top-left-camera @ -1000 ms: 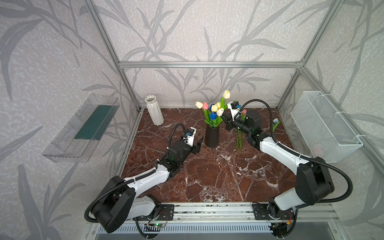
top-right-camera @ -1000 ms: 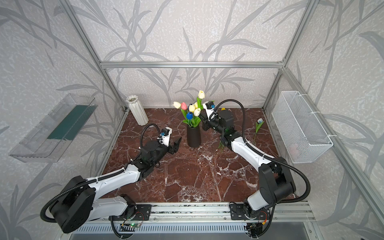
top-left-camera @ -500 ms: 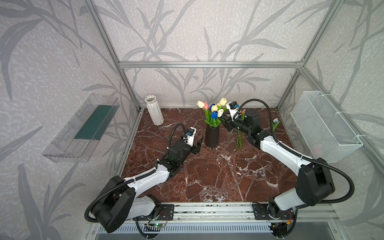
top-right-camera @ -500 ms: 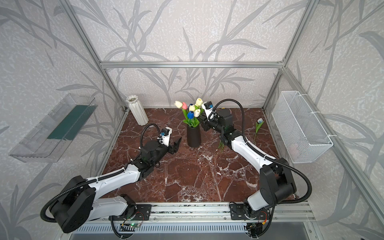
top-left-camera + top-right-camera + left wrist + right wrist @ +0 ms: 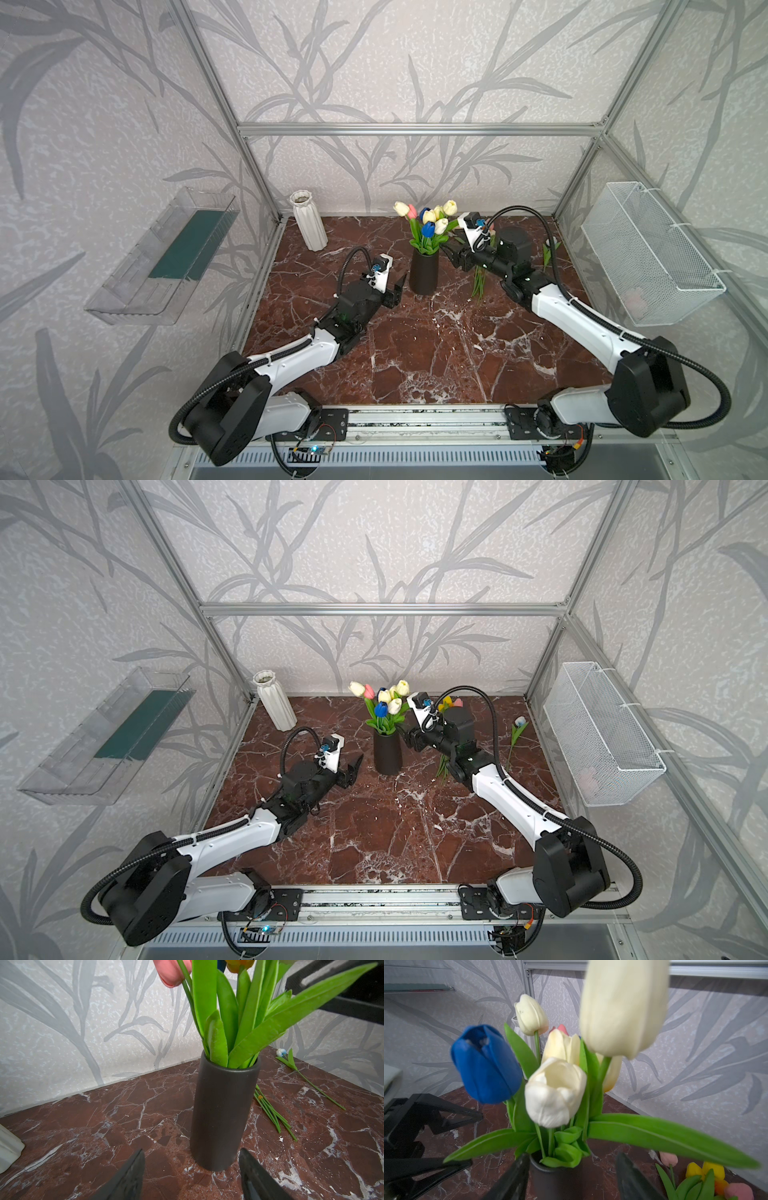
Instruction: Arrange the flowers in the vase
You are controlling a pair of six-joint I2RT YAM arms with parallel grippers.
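While several of the flowers [image 5: 428, 222] already stand upright in the black vase [image 5: 424, 272] toward the back of the marble table [image 5: 415, 357], with cream, white, pink and blue heads above green leaves, others lie loose on the tabletop. The right gripper [image 5: 451, 254] hovers just beside the bouquet on its right, at about leaf height. Its wrist view shows its two dark fingers [image 5: 515, 1176] spread wide, with the vase's rim low between them and nothing pinched, and a cream head blurred close to the lens. The left gripper [image 5: 397, 290] is on the other side of the vase, roughly level with its upper part. In the left wrist view its fingers stand well apart and bare, pointing toward the vase; whether they touch it cannot be told. Under and behind the right arm lies a bundle of loose tulips [image 5: 446, 703], with yellow and pink heads toward the back wall and green stems fanning toward the front. A single blue-and-white tulip [image 5: 515, 731] lies apart from them near the right wall. A white ribbed vase [image 5: 309, 222] stands in the back left corner, well apart from both grippers, and a wire basket [image 5: 648, 253] hangs on the right wall.
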